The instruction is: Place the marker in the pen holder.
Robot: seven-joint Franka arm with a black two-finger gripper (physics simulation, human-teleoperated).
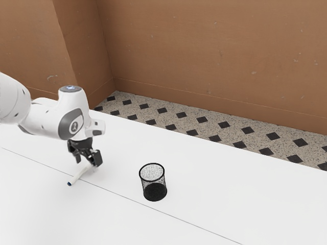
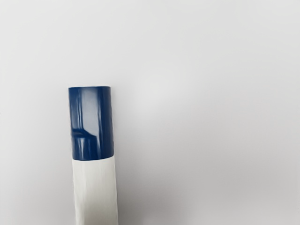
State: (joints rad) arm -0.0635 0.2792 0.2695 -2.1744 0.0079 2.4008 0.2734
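The hand (image 1: 88, 161) is hovering wide open, gripping nothing, above the blue-tipped marker (image 1: 78, 175); the pen holder (image 1: 155, 192) is standing well apart from it.

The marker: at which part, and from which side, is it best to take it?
I would pinch the marker around the middle of its white barrel, coming down from above, one finger along each long side: it is long and narrow and lies on its side on the table.
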